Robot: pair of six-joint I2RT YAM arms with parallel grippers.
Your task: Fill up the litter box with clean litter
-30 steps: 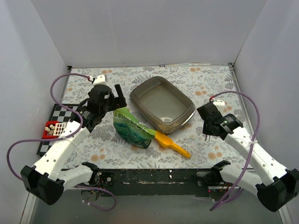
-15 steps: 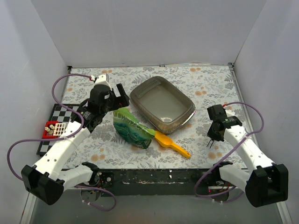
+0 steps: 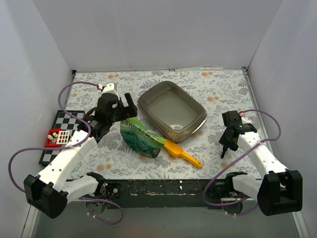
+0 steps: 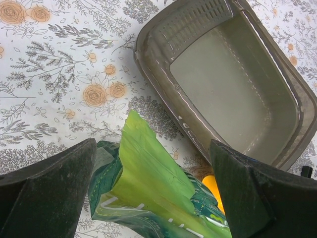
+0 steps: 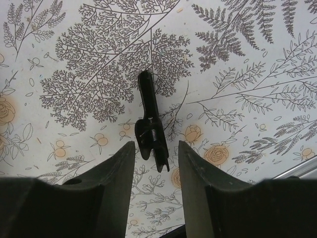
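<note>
The grey-brown litter box (image 3: 194, 107) sits at the table's middle; its floor is bare and flat, and it also shows in the left wrist view (image 4: 233, 84). I see no loose litter. A glossy green bag (image 3: 140, 137) lies in front of the box. My left gripper (image 3: 128, 110) is open, and the bag's torn top (image 4: 148, 163) lies below its jaws. My right gripper (image 3: 225, 144) is open and low over the cloth. A small black clip (image 5: 150, 121) lies on the cloth with its end between the jaws.
A yellow-orange scoop (image 3: 184, 154) lies next to the bag's near end, and its bowl shows in the left wrist view (image 4: 214, 186). A black-and-white checkered board (image 3: 57, 141) with a red item (image 3: 51, 137) lies at the left edge. White walls enclose three sides.
My right arm has drawn back towards the near edge and lowered its gripper to the cloth. My left gripper has shifted slightly towards the green bag.
</note>
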